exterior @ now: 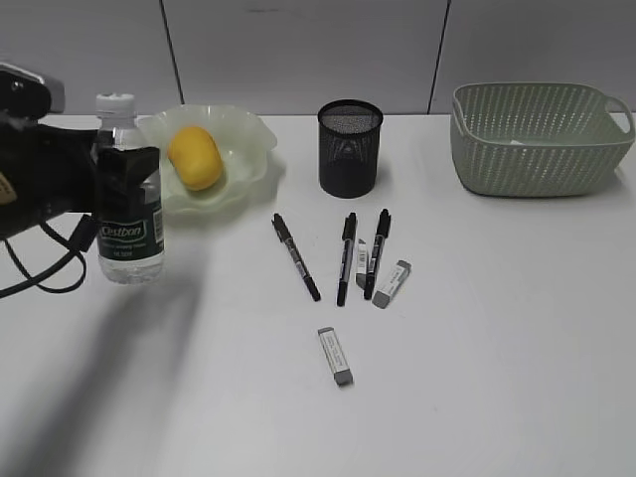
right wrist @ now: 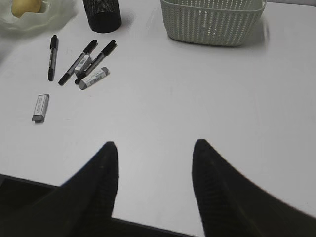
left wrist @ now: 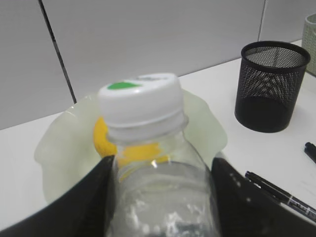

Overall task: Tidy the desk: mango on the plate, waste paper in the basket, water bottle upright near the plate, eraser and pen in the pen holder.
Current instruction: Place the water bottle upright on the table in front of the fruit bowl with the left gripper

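Note:
My left gripper (exterior: 125, 171) is shut on the water bottle (exterior: 127, 204), which hangs upright in the air just left of the plate (exterior: 250, 134). In the left wrist view the black fingers (left wrist: 94, 197) press both sides of the bottle (left wrist: 158, 197) below its white cap. The mango (exterior: 194, 157) lies in the plate. Three black pens (exterior: 296, 256) and several grey erasers (exterior: 336, 355) lie in front of the pen holder (exterior: 350, 147). The basket (exterior: 537, 139) stands at the back right; the waste paper is hidden. My right gripper (right wrist: 155, 145) is open above bare table.
The white table ends at a tiled wall behind the plate, pen holder and basket. The left arm's body and cables fill the left edge of the exterior view. The right wrist view shows the basket (right wrist: 212, 19) far ahead and the pens (right wrist: 52, 57) to the left.

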